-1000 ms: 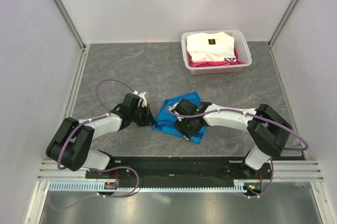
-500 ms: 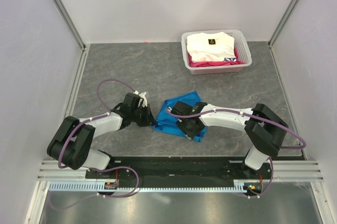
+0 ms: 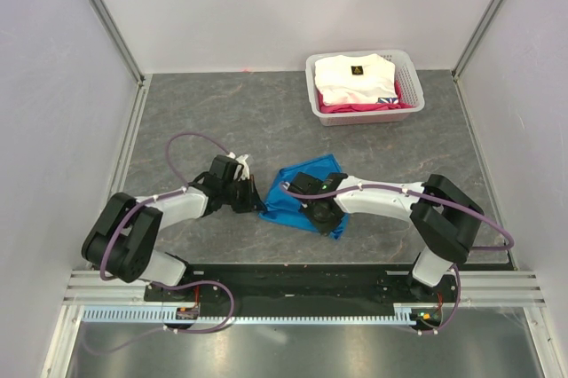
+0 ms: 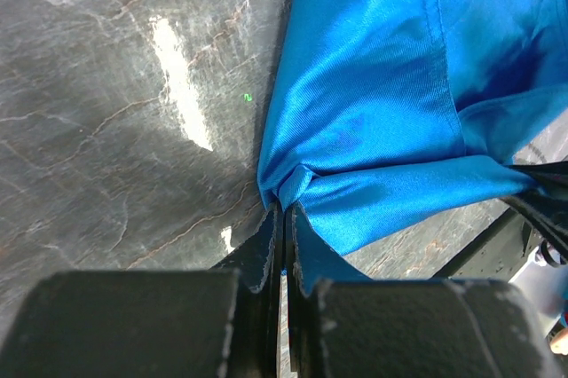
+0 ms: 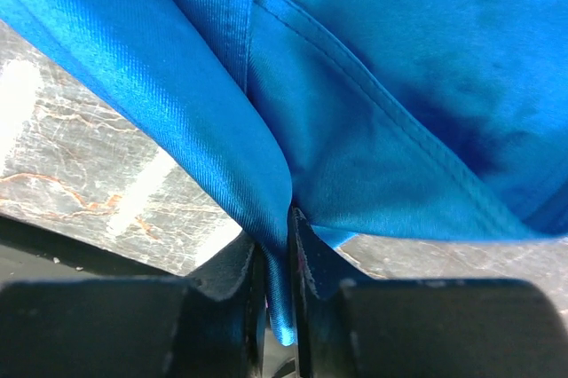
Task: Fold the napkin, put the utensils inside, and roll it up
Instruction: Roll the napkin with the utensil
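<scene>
The bright blue napkin [image 3: 286, 200] lies bunched on the grey table between my two arms. My left gripper [image 3: 256, 199] is shut on its left corner; in the left wrist view the cloth [image 4: 373, 121] is pinched at my closed gripper [image 4: 284, 218]. My right gripper [image 3: 312, 209] is shut on a fold of the napkin's near edge; in the right wrist view the cloth [image 5: 382, 94] hangs down between my closed gripper [image 5: 282, 258]. The utensils are out of view.
A white basket [image 3: 410, 67] holding folded white and pink clothes stands at the back right. Grey walls close in the table on the left, back and right. A black rail runs along the near edge.
My right gripper has closed on the napkin, barely moving from its place. My left gripper has kept its hold on the corner.
</scene>
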`<state>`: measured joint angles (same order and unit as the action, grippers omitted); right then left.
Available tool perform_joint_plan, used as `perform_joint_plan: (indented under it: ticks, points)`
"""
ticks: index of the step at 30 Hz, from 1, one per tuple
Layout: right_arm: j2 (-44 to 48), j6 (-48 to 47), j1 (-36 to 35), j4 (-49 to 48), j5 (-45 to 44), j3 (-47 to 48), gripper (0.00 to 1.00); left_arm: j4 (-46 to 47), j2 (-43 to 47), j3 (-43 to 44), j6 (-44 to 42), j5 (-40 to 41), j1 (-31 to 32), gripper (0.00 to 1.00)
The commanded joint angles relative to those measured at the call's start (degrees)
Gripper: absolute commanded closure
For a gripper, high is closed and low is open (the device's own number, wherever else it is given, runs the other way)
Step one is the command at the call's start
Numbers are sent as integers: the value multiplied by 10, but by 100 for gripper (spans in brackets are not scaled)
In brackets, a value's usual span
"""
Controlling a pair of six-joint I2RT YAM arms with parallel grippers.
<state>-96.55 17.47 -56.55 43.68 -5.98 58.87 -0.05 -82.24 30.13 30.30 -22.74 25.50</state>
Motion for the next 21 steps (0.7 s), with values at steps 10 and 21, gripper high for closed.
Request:
perform_joint_plan:
  ticks: [10, 21]
  points:
    - [75, 17, -3, 25, 36, 5, 37, -46, -46, 44, -15, 9, -2, 98]
    - [97, -96, -78, -70, -140, 73, 25, -60, -53, 52, -19, -5, -2, 98]
